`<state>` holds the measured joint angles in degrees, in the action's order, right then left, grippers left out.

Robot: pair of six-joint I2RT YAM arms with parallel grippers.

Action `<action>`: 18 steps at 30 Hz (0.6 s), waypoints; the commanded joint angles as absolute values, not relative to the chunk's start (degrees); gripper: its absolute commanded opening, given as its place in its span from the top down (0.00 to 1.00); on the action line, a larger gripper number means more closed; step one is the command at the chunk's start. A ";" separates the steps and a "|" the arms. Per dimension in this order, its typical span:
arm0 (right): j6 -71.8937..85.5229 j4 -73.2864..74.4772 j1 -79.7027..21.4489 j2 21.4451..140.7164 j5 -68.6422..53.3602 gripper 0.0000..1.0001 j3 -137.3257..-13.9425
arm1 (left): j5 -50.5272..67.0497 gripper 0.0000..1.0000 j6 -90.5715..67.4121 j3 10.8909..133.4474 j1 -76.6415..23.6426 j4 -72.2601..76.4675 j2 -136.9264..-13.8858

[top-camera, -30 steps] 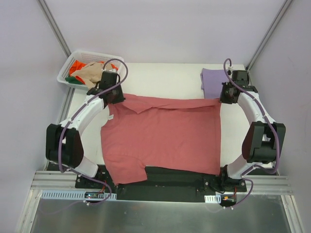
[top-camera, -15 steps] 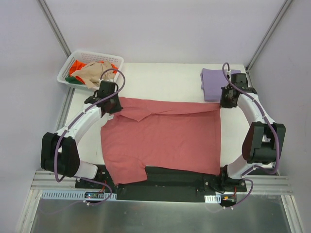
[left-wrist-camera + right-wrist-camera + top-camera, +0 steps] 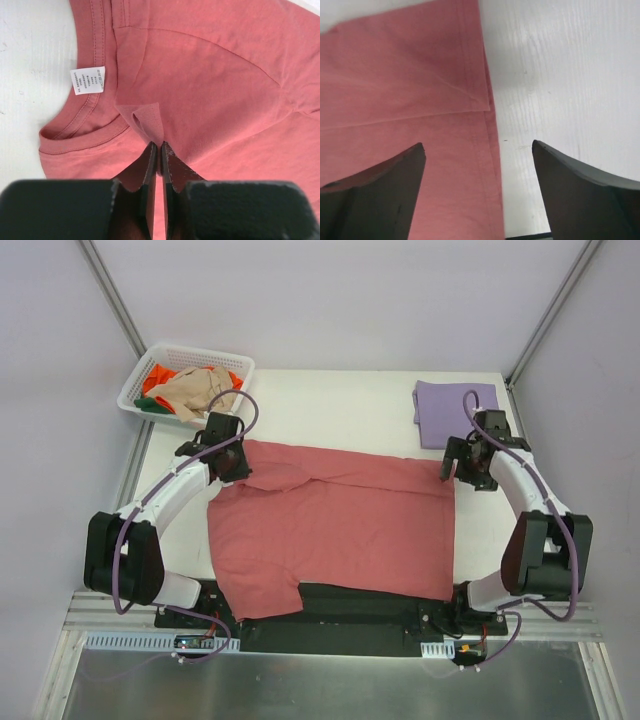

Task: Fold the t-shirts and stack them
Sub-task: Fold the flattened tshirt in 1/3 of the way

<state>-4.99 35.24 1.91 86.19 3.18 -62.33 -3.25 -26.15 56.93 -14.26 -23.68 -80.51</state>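
We have drawn the far edge of the rose-red t-shirt (image 3: 340,530) nearward over itself on the desk (image 3: 340,405). Our right claw (image 3: 478,144) has now let go and stands apart above the shirt's right edge, while our left claw (image 3: 160,146) stays clamped on cloth at its far left. This fold looks laid.

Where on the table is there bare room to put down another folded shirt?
The widest bare patch of table is the far strip, between the far edge of the rose shirt, the basket and the lavender shirt. A narrower strip lies right of the rose shirt, but the open right claw hovers there. The middle is covered.
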 commanded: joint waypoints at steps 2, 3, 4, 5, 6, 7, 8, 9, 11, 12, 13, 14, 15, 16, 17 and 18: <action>-1.76 30.69 1.76 77.09 -7.08 0.03 -60.65 | -2.20 1.00 -25.66 57.13 -14.41 -25.66 -79.71; -1.67 28.93 1.24 76.30 -10.34 0.04 -59.69 | -2.20 1.00 -25.84 57.39 -14.41 -25.75 -80.24; -1.76 27.44 0.53 75.42 -12.89 0.04 -58.81 | -2.20 1.00 -25.93 57.74 -14.41 -25.66 -80.68; -1.84 26.64 0.09 74.98 -13.88 0.04 -58.28 | -2.02 1.00 -25.75 58.35 -14.41 -25.66 -81.29; -1.93 26.02 -1.57 74.54 -13.80 0.04 -57.92 | -1.59 1.00 -25.66 58.62 -14.41 -25.75 -81.82; -1.85 25.84 -2.36 74.27 -13.28 0.04 -57.66 | -1.41 1.00 -25.75 58.97 -14.41 -25.66 -82.44; -1.85 25.75 -3.24 74.09 -12.92 0.04 -57.40 | -1.41 1.00 -25.84 59.32 -14.50 -25.66 -83.14; -1.58 25.66 -3.77 74.00 -12.75 0.04 -57.13 | -1.58 1.00 -26.01 59.50 -14.41 -25.66 -83.67; -0.53 24.35 -5.00 73.48 -12.57 0.04 -56.17 | -1.93 1.00 -26.63 59.15 -14.41 -25.66 -84.28; -0.09 23.56 -6.05 73.30 -12.48 0.04 -55.73 | -2.37 1.00 -27.24 58.89 -14.41 -25.66 -84.55; -0.09 22.60 -8.07 73.21 -12.22 0.04 -55.37 | -2.46 1.00 -27.77 58.80 -14.41 -25.66 -84.81; -1.13 21.28 -10.96 73.30 -11.69 0.04 -55.11 | -2.20 1.00 -27.86 59.06 -14.41 -25.66 -85.25; -2.71 19.96 -15.34 73.74 -10.73 0.04 -55.11 | -1.94 1.00 -27.95 59.58 -14.41 -25.75 -85.78; -3.68 17.51 -19.47 74.70 -9.85 0.04 -55.11 | -1.93 1.00 -28.21 60.20 -14.33 -25.66 -86.39; -4.47 15.32 -23.77 76.27 -9.41 0.04 -55.89 | -2.19 1.00 -28.47 61.25 -14.33 -25.58 -87.09; -4.40 14.08 -27.47 78.03 -9.40 0.03 -56.94 | -3.24 1.00 -29.17 62.56 -14.33 -25.58 -88.06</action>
